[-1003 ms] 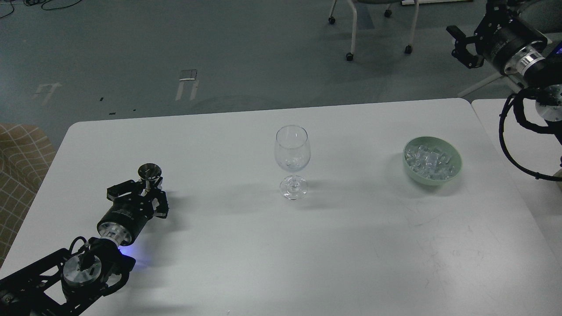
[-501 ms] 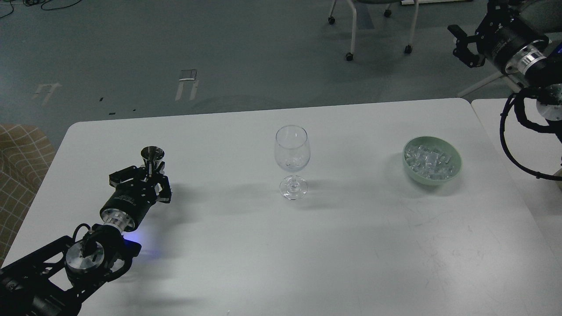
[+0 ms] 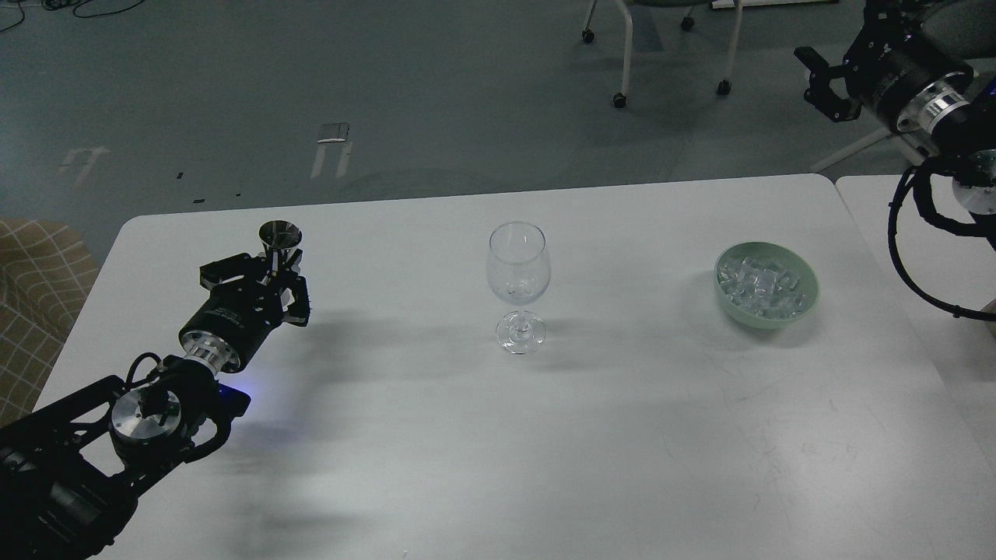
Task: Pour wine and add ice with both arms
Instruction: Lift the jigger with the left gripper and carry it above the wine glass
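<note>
A clear wine glass (image 3: 518,268) stands upright at the middle of the white table (image 3: 545,435). No stream of wine shows. A pale green bowl (image 3: 809,302) at the right holds a heap of ice cubes (image 3: 762,281). My left gripper (image 3: 274,272) is shut on a small metal cone-shaped measuring cup (image 3: 280,233). It holds the cup upright above the table's left part, well left of the glass. My right gripper (image 3: 818,82) is open and empty. It is raised at the top right, beyond the table's far edge, apart from the bowl.
A second white table (image 3: 895,233) adjoins on the right. A wheeled chair (image 3: 669,47) stands on the floor behind. A checked tan seat (image 3: 31,272) is at the left edge. The right arm's cable (image 3: 903,257) loops over the right side.
My left gripper has risen and moved away from me with the metal cup in it. The right gripper has not moved. Glass and bowl have not moved.
</note>
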Controlling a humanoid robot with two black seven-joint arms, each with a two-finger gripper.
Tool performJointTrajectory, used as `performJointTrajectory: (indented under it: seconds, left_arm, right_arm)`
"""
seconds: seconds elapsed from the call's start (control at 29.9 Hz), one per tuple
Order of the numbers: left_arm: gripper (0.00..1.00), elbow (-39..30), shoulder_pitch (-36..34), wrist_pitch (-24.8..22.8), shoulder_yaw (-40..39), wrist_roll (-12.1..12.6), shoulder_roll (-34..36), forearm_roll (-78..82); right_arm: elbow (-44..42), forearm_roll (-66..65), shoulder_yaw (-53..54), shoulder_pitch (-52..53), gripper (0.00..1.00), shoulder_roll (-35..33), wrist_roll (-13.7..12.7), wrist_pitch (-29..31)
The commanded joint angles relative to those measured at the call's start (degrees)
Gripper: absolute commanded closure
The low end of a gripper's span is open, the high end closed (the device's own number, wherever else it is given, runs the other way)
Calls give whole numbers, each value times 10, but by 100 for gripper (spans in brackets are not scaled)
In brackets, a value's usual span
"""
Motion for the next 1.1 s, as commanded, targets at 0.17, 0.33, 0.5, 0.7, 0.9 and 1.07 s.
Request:
performJointTrajectory:
  seconds: [0.17, 0.33, 0.5, 0.7, 0.9, 1.07]
  left_arm:
    - [100, 0, -74, 6, 46, 2, -2, -28]
    - [100, 0, -107, 6, 73, 2, -4, -31]
    - [100, 0, -144, 7, 103, 2, -4, -32]
    - [100, 3, -171, 25, 119, 23, -5, -32]
    - [100, 8, -175, 45, 110, 56, -7, -30]
    - [100, 4, -187, 62, 109, 57, -35, -29]
  right_arm:
    - [0, 0, 0, -1, 0, -1, 0, -1]
    - [0, 0, 0, -1, 0, -6, 0, 0]
    - [0, 0, 0, -2, 0, -5, 0, -1]
    - [1, 0, 0, -3, 0, -5, 0, 0]
    - [1, 0, 0, -3, 0, -6, -1, 0]
    - [2, 0, 0, -6, 0, -5, -1, 0]
